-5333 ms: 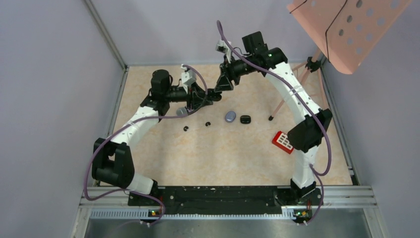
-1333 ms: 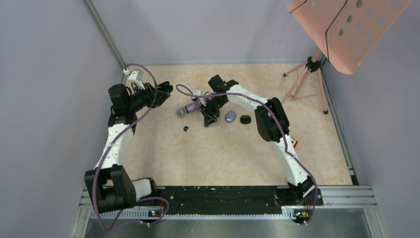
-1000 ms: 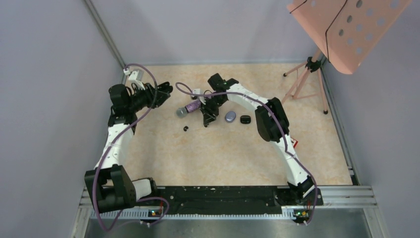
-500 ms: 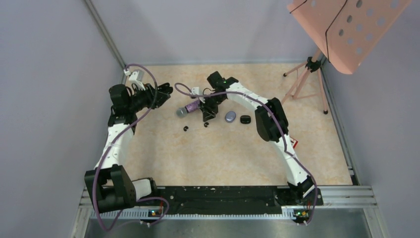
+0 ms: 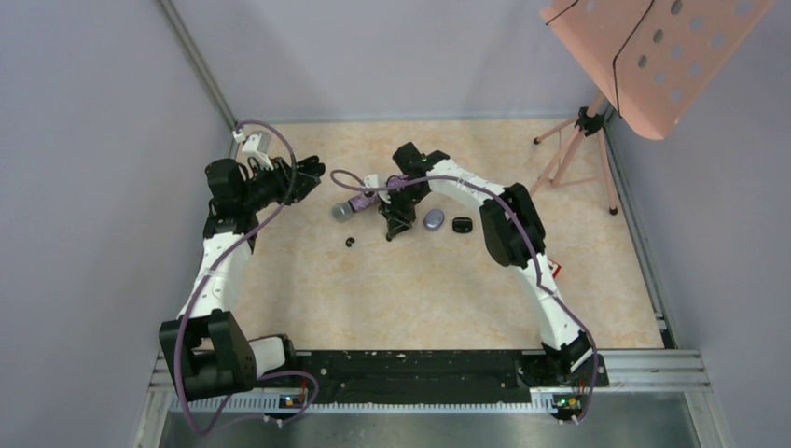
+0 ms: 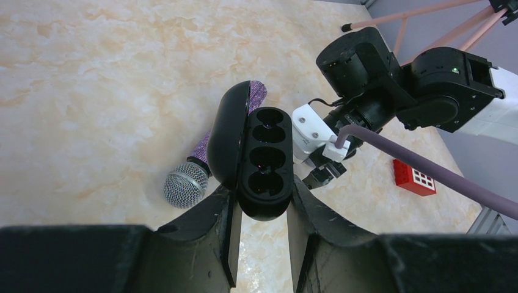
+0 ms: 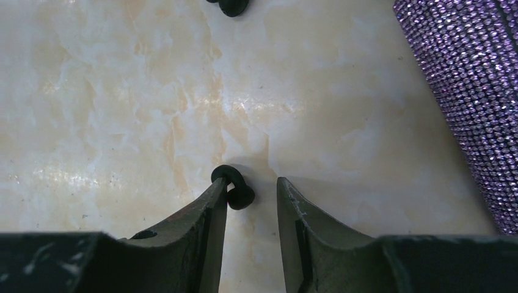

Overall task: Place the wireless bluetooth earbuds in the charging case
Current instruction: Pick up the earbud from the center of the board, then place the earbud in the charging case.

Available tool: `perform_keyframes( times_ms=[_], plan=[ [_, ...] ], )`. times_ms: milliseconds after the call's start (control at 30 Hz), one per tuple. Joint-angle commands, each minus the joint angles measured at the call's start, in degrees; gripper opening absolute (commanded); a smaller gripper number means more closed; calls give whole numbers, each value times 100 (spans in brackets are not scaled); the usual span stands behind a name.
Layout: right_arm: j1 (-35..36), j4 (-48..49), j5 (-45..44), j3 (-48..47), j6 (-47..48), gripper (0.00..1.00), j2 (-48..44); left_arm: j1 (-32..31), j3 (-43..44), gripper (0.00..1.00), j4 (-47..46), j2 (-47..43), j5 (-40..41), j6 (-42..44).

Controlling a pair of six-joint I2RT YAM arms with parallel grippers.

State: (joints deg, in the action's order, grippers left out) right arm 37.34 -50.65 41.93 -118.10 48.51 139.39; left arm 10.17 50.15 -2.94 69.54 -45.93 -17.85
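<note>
Glossy black bean-shaped earbud (image 7: 234,188): on marbled beige tabletop (image 7: 110,110), between right gripper (image 7: 250,183) jaws; jaws narrowly apart, one finger touching, not clamped. Centre first, then squeeze gently; slippery piece may squirt out. Open black oval charging case (image 6: 264,162): clamped in left gripper (image 6: 261,198). Purple glitter microphone (image 7: 464,91) nearby.

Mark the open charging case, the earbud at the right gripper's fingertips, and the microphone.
charging case (image 6: 264,160): left wrist view, socket tray.
earbud (image 7: 238,194): right wrist view, round body.
microphone (image 7: 470,85): right wrist view, glitter handle.
</note>
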Motion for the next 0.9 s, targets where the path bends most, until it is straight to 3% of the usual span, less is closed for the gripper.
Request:
perform_keyframes(
  times_ms=[0,200,433,633,867],
  plan=[
    [69,-124,-25,170,370,30,-182,35,153,0,-252,-22,26,21],
    [71,-209,255,77,262,0,-322,26,128,0,-351,19,19,-60],
    [-92,-103,708,249,-205,0,-941,9,61,0,-748,148,-380,-27],
    [-553,1740,1102,1263,-2508,0,-2669,-375,273,0,-1069,381,-680,186],
    [-587,4525,195,2040,-5092,0,-4216,-969,553,0,-1679,572,-871,202]
  ],
)
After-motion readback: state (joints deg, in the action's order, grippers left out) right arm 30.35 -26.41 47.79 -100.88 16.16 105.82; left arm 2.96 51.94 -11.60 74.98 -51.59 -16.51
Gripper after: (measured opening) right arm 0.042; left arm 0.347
